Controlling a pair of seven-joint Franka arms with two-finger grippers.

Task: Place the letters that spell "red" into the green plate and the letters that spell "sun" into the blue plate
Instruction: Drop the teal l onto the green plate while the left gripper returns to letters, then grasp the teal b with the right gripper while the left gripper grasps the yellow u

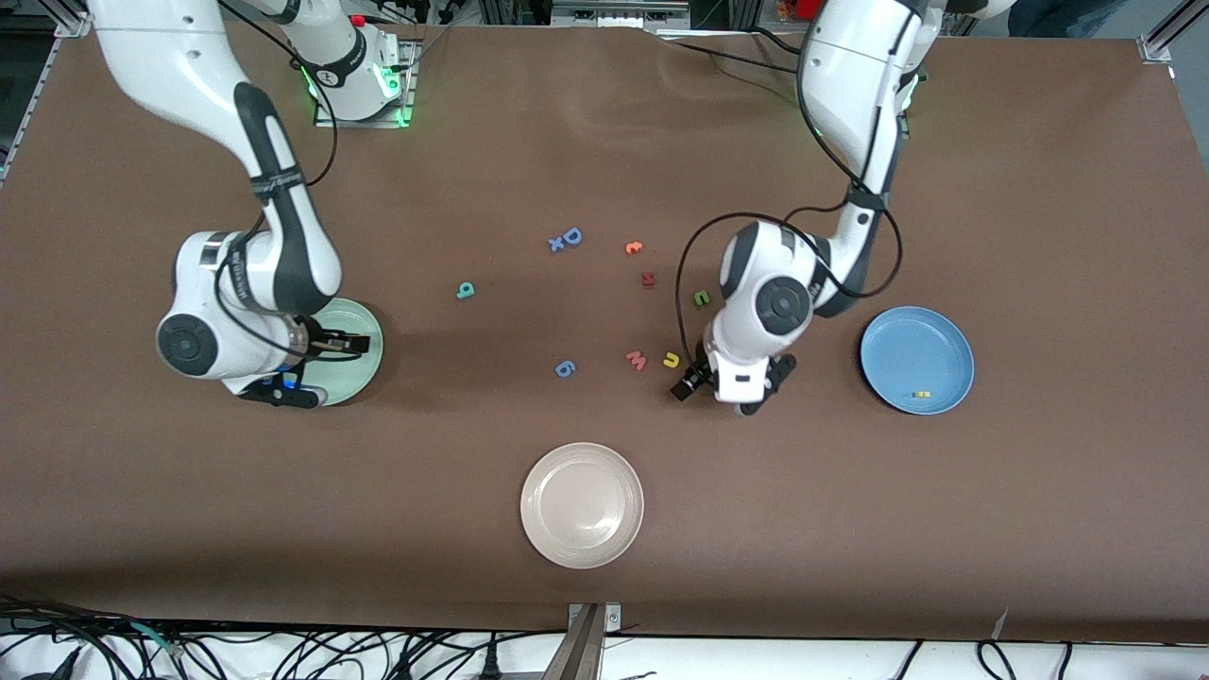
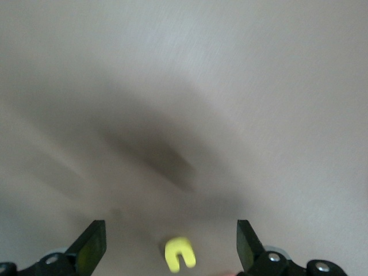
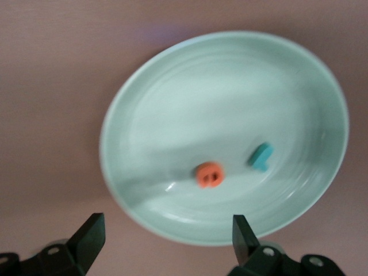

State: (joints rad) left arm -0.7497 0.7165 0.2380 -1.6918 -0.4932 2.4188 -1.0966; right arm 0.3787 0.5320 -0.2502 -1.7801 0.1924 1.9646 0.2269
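In the right wrist view the green plate holds an orange "e" and a teal "r". My right gripper hangs open and empty over that plate's rim. The teal "d" lies on the table toward the middle. The blue plate holds a yellow "s". My left gripper is open above the table beside the yellow "u". In the left wrist view the "u" lies between the open fingertips. The olive "n" lies farther from the camera.
A whitish-beige plate sits near the table's front edge. Loose letters lie mid-table: a pink "w", a dark red letter, an orange letter, a blue "D" and another blue piece.
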